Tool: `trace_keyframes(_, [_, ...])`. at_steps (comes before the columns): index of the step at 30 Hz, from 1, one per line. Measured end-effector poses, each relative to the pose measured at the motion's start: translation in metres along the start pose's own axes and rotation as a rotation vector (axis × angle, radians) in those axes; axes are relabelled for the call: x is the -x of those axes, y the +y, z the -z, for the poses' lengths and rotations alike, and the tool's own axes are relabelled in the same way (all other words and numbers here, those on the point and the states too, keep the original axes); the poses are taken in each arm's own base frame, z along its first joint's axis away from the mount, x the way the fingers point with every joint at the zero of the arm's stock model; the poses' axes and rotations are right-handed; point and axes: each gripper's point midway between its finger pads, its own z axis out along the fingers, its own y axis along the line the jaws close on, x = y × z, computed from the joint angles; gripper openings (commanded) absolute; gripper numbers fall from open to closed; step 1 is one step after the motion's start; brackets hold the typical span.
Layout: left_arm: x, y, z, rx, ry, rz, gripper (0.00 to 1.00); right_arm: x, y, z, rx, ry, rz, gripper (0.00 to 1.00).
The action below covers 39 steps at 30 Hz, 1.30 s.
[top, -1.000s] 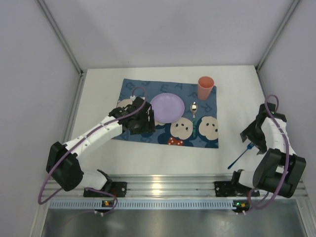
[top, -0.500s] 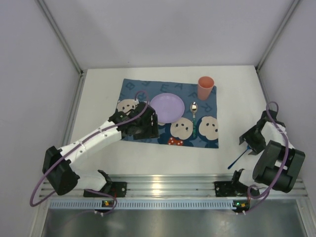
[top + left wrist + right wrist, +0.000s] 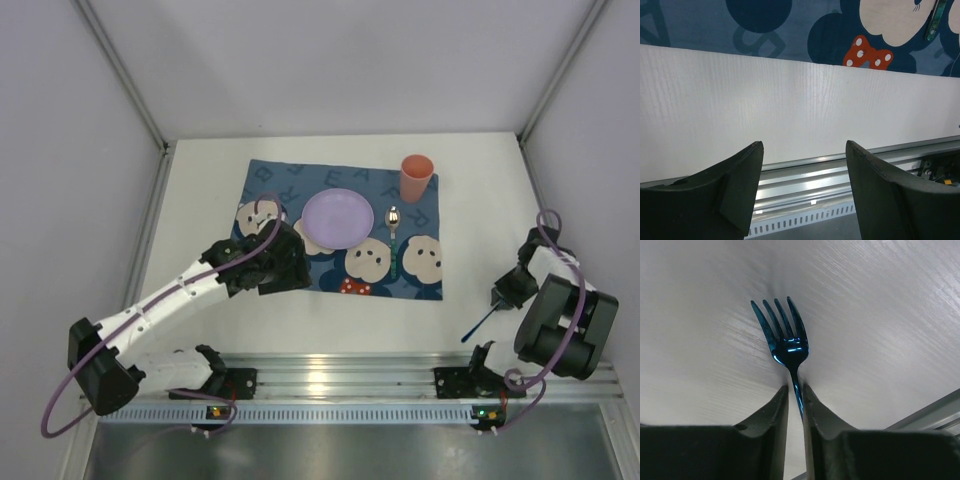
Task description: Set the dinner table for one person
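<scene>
Top external view: large matte-white rectangular dinner table (image 3: pixel 200 190) fills the cell floor. At its centre, a dark-blue cartoon-mouse placemat (image 3: pixel 270 176) bears a round lilac plate (image 3: pixel 338 218), an orange plastic cup (image 3: pixel 416 178) at 1 o'clock and a metal spoon (image 3: pixel 393 235) at 3 o'clock. At the placemat's 7 o'clock hovers the left gripper (image 3: pixel 805 150), fingers apart. At the table's 4 o'clock, the right gripper (image 3: pixel 795 387) is clamped on a glossy blue fork (image 3: pixel 786 342).

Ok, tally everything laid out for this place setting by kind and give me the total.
Purple plate: 1
Orange cup: 1
Spoon: 1
Blue fork: 1
Cartoon-mouse placemat: 1
Total: 5
</scene>
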Motion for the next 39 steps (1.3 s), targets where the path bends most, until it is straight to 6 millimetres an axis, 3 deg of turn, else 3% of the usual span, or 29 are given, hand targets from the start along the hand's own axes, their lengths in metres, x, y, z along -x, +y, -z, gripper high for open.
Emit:
trace_keyframes(3, [-0.002, 0.003, 0.002, 0.004, -0.003, 0.008, 0.72, 0.000, 0.000, 0.000, -0.014, 0.010, 0.005, 0.00])
trace_keyframes(9, [0.000, 0.008, 0.003, 0.021, -0.018, 0.005, 0.71, 0.000, 0.006, 0.000, -0.048, 0.009, 0.070, 0.00])
trace_keyframes(15, [0.015, 0.006, 0.013, 0.058, -0.056, -0.057, 0.71, -0.008, 0.033, 0.007, 0.016, -0.022, 0.167, 0.00])
trace_keyframes(19, [0.038, -0.010, 0.015, 0.062, -0.101, -0.101, 0.71, -0.004, 0.054, 0.039, 0.112, -0.088, 0.205, 0.00])
trace_keyframes(23, [0.052, -0.034, 0.009, 0.055, -0.112, -0.158, 0.71, 0.024, 0.081, 0.104, 0.241, -0.221, 0.206, 0.00])
trace_keyframes(26, [0.057, -0.061, -0.001, 0.017, -0.109, -0.212, 0.67, 0.036, 0.099, 0.156, 0.354, -0.320, 0.212, 0.00])
trace_keyframes(29, [0.057, -0.100, -0.010, -0.076, -0.092, -0.267, 0.67, 0.025, 0.109, 0.195, 0.446, -0.344, 0.247, 0.00])
trace_keyframes(33, [0.042, -0.169, -0.019, -0.289, -0.054, -0.348, 0.68, 0.003, 0.106, 0.217, 0.504, -0.306, 0.272, 0.00])
trace_keyframes(39, [0.010, -0.260, -0.015, -0.579, 0.029, -0.445, 0.68, -0.015, 0.099, 0.229, 0.526, -0.256, 0.293, 0.00])
